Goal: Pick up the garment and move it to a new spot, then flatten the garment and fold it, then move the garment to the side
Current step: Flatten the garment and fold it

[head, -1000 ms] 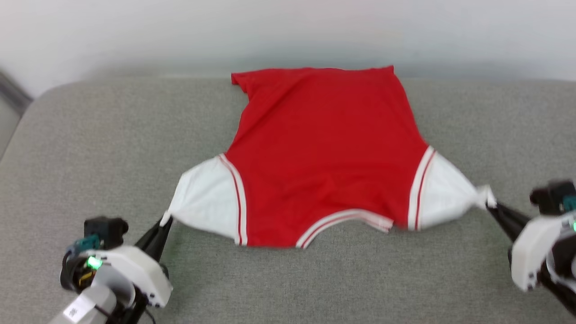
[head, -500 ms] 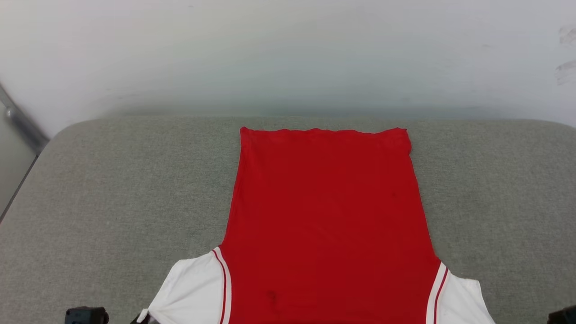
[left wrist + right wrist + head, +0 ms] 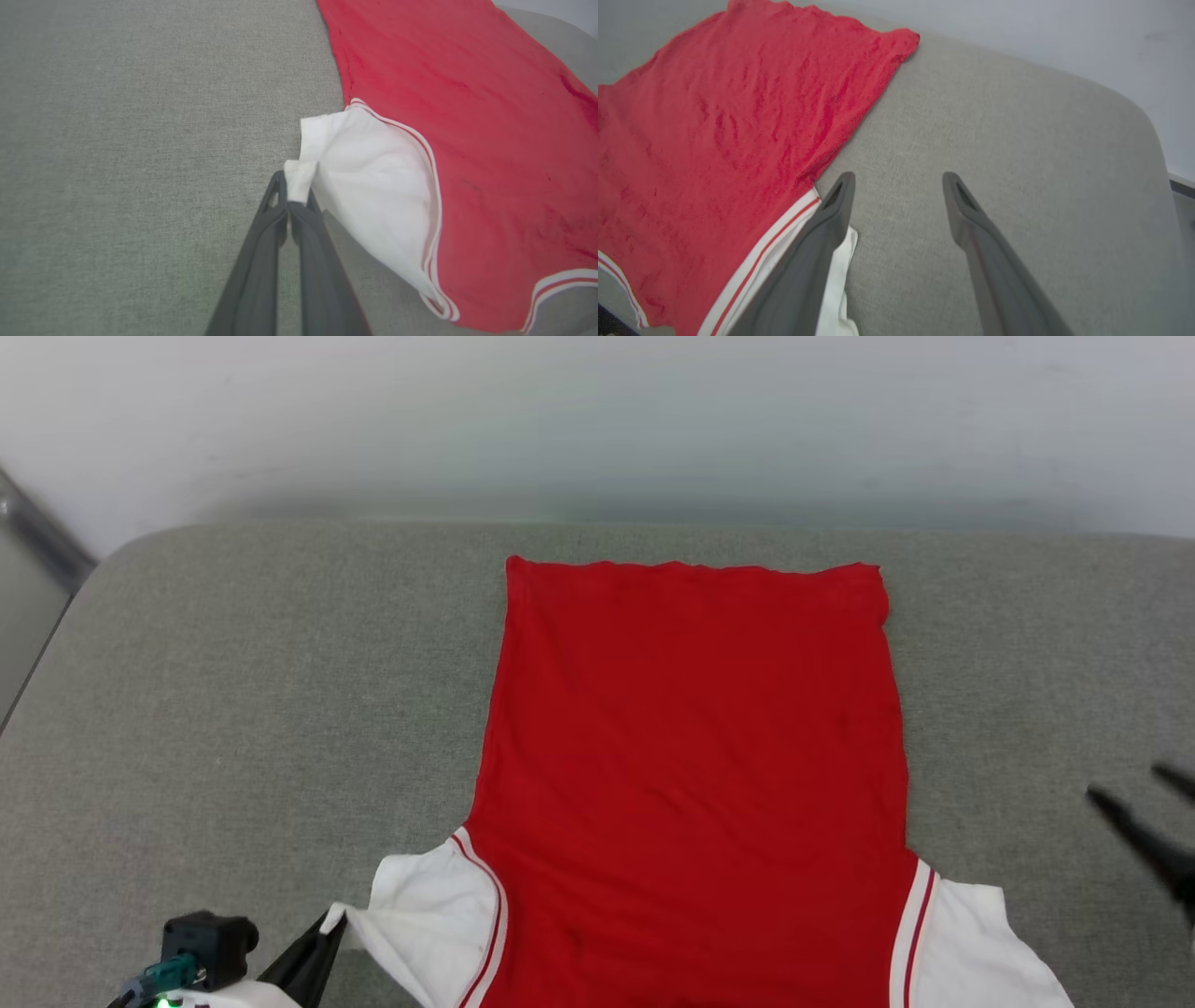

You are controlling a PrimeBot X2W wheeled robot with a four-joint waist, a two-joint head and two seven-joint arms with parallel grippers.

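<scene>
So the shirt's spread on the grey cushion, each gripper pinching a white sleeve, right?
Not both. The left gripper pinches its sleeve, but the right wrist view shows the right gripper open and empty beside the shirt on the cushion.

left hand (image 3: 293,189) pinched shut; right hand (image 3: 899,177) spread wide, apparently aloft

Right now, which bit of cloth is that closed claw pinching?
On the grey cushion lies a red garment. At its near left corner sits a white sleeve, pinched by the left gripper. Unlike the other sleeve, its tip is bunched to a point.
</scene>
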